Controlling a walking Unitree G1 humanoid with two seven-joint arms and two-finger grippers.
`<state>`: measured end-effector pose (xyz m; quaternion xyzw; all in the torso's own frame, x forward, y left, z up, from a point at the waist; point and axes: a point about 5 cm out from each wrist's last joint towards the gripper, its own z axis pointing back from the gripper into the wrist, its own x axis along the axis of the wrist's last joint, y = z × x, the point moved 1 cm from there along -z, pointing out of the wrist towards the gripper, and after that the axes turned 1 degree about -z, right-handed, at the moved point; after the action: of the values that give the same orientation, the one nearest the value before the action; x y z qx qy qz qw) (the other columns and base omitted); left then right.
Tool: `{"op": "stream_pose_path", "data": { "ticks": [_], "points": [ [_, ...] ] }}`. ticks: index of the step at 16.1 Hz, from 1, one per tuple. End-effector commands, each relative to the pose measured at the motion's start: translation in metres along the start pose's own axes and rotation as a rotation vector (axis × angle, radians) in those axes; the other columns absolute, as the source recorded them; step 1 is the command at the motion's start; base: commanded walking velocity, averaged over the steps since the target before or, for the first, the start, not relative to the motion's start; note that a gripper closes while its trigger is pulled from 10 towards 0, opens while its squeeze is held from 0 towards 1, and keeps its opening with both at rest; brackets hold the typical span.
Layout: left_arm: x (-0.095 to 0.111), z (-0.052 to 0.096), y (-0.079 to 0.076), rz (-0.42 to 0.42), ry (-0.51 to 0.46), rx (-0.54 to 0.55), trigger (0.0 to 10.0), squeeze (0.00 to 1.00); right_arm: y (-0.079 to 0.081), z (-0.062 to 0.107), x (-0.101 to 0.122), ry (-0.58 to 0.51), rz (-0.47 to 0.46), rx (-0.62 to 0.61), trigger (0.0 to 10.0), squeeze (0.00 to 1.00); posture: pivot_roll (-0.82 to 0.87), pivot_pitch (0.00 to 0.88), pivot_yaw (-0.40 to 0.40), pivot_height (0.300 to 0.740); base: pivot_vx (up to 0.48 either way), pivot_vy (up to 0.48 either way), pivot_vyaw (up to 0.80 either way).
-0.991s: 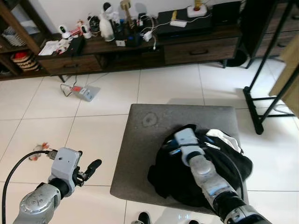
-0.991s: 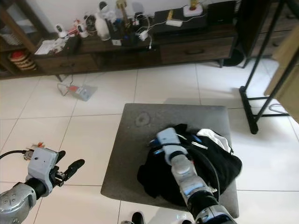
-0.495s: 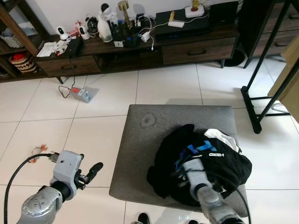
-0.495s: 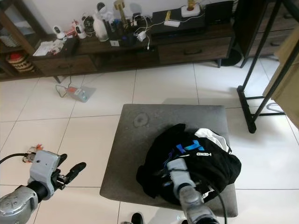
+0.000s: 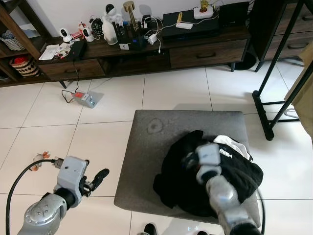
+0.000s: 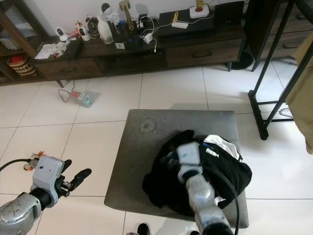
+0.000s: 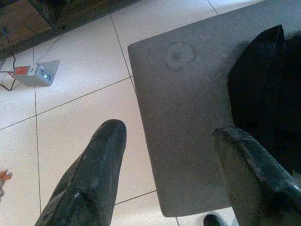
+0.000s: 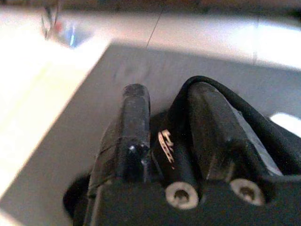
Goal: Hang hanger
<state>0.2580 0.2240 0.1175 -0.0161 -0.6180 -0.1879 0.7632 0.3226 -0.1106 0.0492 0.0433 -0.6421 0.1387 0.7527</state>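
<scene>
A heap of black clothing [image 5: 234, 172] with a white and blue patch lies on the right half of a grey ottoman [image 5: 151, 147]. My right gripper [image 8: 164, 94] hovers over the heap's near left part, its silver wrist [image 5: 209, 157] above the fabric. Its fingers are apart, with a fold of the black clothing looping over one finger [image 8: 214, 117]. Low at the left, my left gripper [image 7: 169, 129] is open above the tiled floor beside the ottoman, holding nothing.
A black clothes rack [image 5: 283, 58] stands at the right with a beige garment [image 5: 308, 98] hanging at the edge. A dark TV cabinet [image 5: 146, 49] crowded with small items runs along the back. A power strip [image 5: 84, 98] and a small toy [image 5: 39, 157] lie on the floor.
The right gripper dipped toward the ottoman's near edge half a second ago and has come back up and forward over the clothing. The left arm has hardly moved.
</scene>
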Motion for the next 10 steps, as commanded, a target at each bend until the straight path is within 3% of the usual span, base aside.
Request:
{"op": "stream_pose_path", "data": {
  "ticks": [1,4,5,6,8,9,10],
  "points": [
    [-0.01,0.003,0.001,0.004,0.042,0.009,10.0,0.0,0.005,0.006,-0.017,0.072,0.016,0.013,10.0,0.0,0.13,0.289,0.167,0.74,0.0,0.0,0.0],
    [-0.01,0.005,0.004,0.002,0.044,0.014,10.0,0.0,0.0,0.022,-0.016,0.045,-0.01,0.015,10.0,0.0,0.13,0.298,0.166,0.74,0.0,0.0,0.0],
    [-0.01,0.005,0.004,0.001,0.045,0.015,10.0,0.0,0.0,0.03,-0.021,0.075,0.006,0.033,10.0,0.7,0.12,0.299,0.164,0.74,0.0,0.0,0.0],
    [-0.01,0.004,0.004,0.002,0.046,0.015,10.0,0.0,-0.003,0.038,-0.027,0.121,0.026,0.02,10.0,1.0,0.12,0.301,0.163,0.74,0.0,0.0,0.0],
    [-0.011,0.003,0.002,0.004,0.044,0.01,10.0,0.0,-0.017,0.052,-0.029,0.123,0.023,-0.091,10.0,1.0,0.12,0.301,0.161,0.74,0.0,0.0,0.0],
    [-0.011,0.003,0.002,0.005,0.044,0.011,10.0,0.0,-0.024,0.057,-0.023,0.077,0.01,-0.145,10.0,0.0,0.12,0.302,0.161,0.74,0.0,0.0,0.0],
    [-0.011,0.003,0.003,0.005,0.044,0.012,10.0,0.0,-0.035,0.066,-0.014,0.014,0.0,-0.236,10.0,0.0,0.11,0.302,0.16,0.74,0.0,0.0,0.0]
  ]
}}
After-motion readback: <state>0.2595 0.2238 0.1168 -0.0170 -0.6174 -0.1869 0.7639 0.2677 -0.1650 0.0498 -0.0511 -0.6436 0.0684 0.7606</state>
